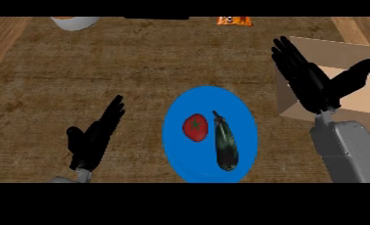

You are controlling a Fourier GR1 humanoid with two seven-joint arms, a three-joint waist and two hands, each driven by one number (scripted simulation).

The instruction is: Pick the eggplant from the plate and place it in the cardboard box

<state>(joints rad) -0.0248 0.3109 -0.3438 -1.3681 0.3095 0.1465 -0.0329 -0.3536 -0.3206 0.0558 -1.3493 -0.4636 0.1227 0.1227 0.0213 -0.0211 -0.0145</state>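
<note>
Two hands are open and hold nothing. My left hand (92, 138) rests by the lower edge. On the blue plate (186, 172) a tomato (195, 126) lies just beside the eggplant (224, 142), so I could knock it. My right hand (309, 79) hangs over the box (356, 101), well apart from the eggplant.

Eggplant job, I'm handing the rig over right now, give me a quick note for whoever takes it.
Left hand: open, resting at the lower left, holding nothing.
Right hand: open, raised in front of the cardboard box, holding nothing.
Eggplant: lying on the blue plate, right of the tomato.
Done: nothing yet.
Left: grasp the eggplant, carry it right, put it in the box.
</note>
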